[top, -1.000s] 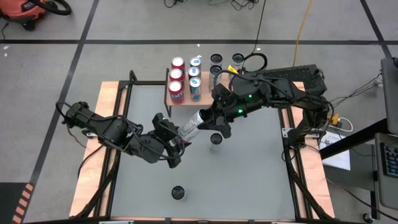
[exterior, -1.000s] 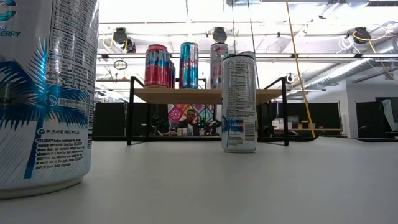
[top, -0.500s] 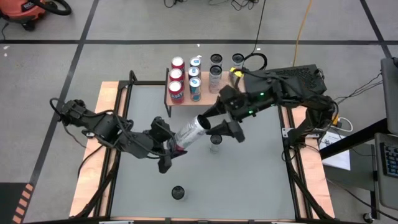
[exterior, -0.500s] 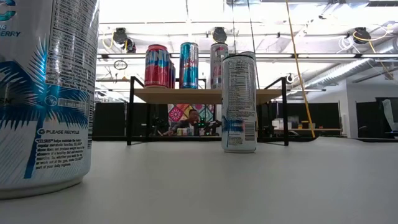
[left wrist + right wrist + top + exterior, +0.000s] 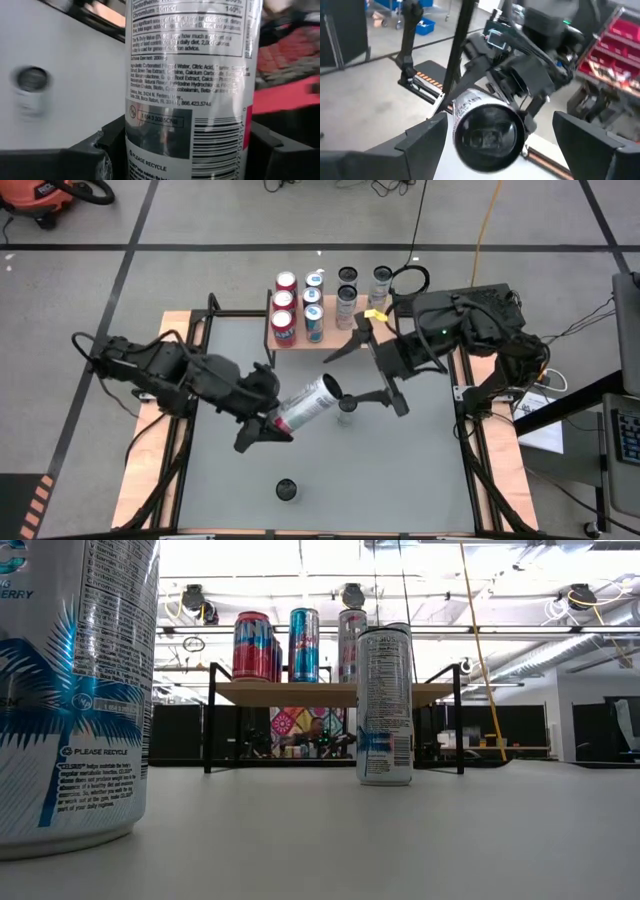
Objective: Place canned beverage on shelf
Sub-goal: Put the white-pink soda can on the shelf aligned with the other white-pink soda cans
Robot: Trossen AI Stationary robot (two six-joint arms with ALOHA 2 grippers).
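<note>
The left hand point(image 5: 272, 423) is clamped on the base of a silver can point(image 5: 308, 402), which lies tilted in the air above the middle of the desk point(image 5: 400, 470), its top end pointing away from that hand toward the right hand point(image 5: 363, 367). In the left wrist view the can point(image 5: 192, 85) fills the space between the two dark fingers point(image 5: 95, 150), its printed label facing the camera. The right hand stands with its fingers spread wide apart, holding nothing, just beyond the can's top end; its wrist view looks straight at the can's end point(image 5: 487, 131) between its fingers point(image 5: 422, 142). The shelf point(image 5: 328, 330) lies beyond the right hand at the desk's far edge, carrying several upright cans point(image 5: 284, 325). Another can point(image 5: 346, 407) stands on the desk just beside the held can's top, nearly under the right hand, and one more point(image 5: 287, 490) stands nearer the front edge.
</note>
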